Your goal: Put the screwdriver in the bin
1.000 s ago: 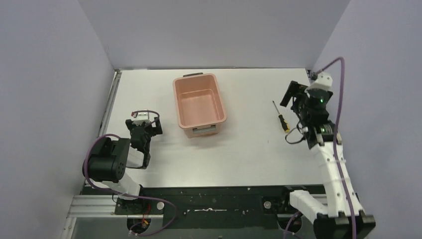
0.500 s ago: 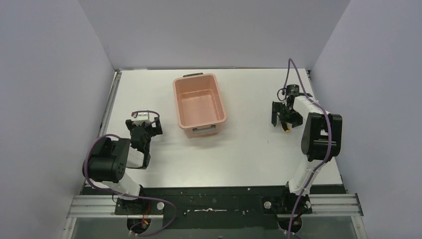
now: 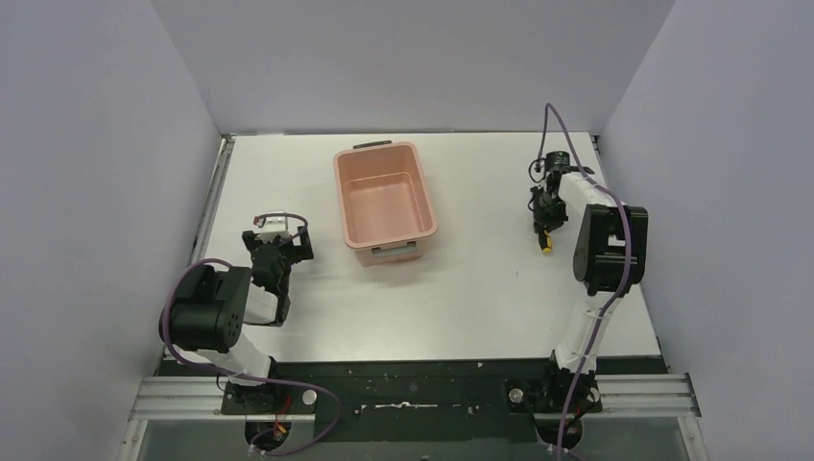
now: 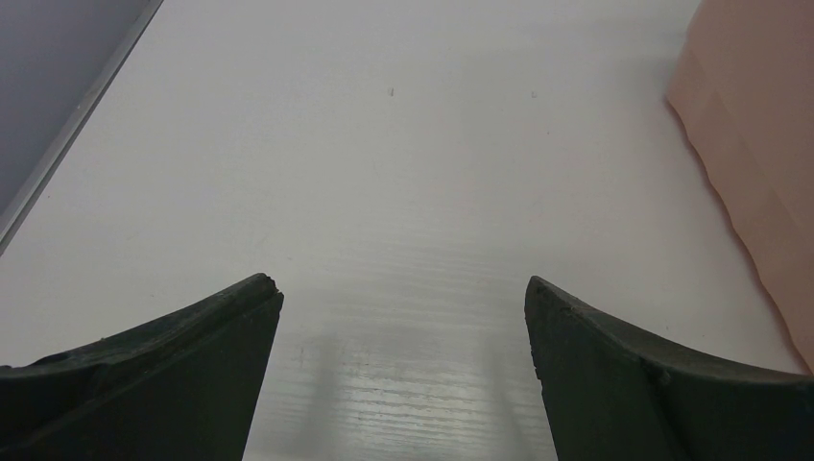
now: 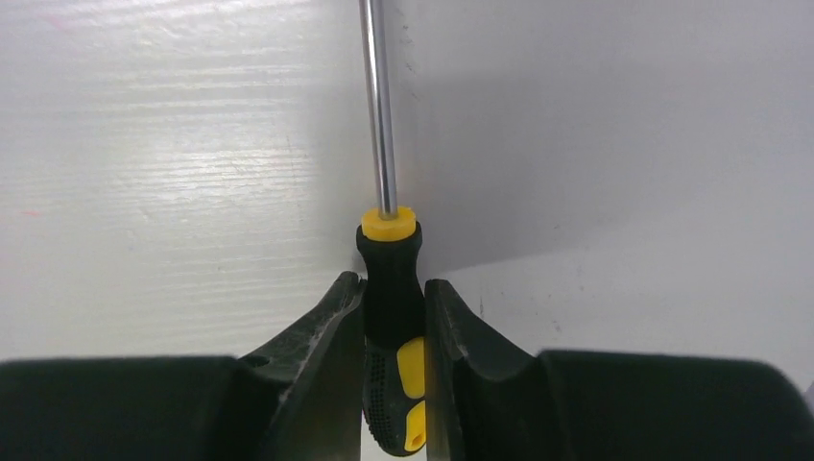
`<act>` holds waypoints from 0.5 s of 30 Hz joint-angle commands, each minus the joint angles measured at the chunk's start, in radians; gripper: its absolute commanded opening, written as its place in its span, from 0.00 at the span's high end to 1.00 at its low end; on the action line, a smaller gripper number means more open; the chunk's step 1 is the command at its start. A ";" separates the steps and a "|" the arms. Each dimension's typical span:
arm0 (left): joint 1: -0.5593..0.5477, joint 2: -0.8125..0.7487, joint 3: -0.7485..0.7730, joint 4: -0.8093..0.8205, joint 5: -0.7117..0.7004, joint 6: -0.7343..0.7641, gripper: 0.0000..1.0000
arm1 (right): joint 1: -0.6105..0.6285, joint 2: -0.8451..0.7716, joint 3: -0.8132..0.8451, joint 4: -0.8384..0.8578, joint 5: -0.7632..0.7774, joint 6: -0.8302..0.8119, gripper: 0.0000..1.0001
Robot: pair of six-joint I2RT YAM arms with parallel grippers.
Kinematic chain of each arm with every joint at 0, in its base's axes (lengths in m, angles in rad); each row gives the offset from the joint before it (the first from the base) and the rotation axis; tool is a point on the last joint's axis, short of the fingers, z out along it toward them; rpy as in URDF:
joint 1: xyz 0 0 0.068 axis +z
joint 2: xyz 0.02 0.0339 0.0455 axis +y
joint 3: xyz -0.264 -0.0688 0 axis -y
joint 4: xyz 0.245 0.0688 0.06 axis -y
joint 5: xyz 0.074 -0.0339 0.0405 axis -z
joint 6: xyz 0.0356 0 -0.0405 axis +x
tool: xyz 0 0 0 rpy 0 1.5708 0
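Note:
The screwdriver (image 5: 389, 288), black and yellow handled with a thin steel shaft, lies on the white table at the right. My right gripper (image 5: 394, 286) is shut on its handle, both fingers pressed against the black grip. From above, only the yellow handle end (image 3: 548, 247) pokes out below the right gripper (image 3: 543, 213). The pink bin (image 3: 384, 202) stands open and empty at the table's middle back, well left of the screwdriver. My left gripper (image 4: 401, 288) is open above bare table, left of the bin (image 4: 758, 173).
Grey walls close in the table on the left, back and right. A metal rail (image 3: 213, 206) runs along the table's left edge. The right arm's upper link (image 3: 605, 245) stands close to the right wall.
The right arm swung down over the screwdriver and its gripper went from open to shut on the handle. The left arm stayed still.

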 commanded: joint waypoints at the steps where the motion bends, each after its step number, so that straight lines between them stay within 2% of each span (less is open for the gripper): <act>1: 0.005 -0.007 0.002 0.026 0.012 0.010 0.03 | 0.037 -0.050 0.186 -0.104 0.020 0.048 1.00; 4: 0.006 -0.007 0.002 0.025 0.013 0.011 0.03 | 0.080 -0.091 0.370 -0.189 0.019 0.131 1.00; 7: 0.005 -0.007 0.002 0.025 0.012 0.011 0.03 | 0.153 -0.111 0.519 -0.244 -0.082 0.227 1.00; 10: 0.006 -0.007 0.002 0.025 0.013 0.011 0.03 | 0.296 -0.137 0.576 -0.168 -0.146 0.322 1.00; 15: 0.005 -0.006 0.002 0.025 0.011 0.011 0.03 | 0.585 -0.123 0.575 0.054 -0.101 0.384 1.00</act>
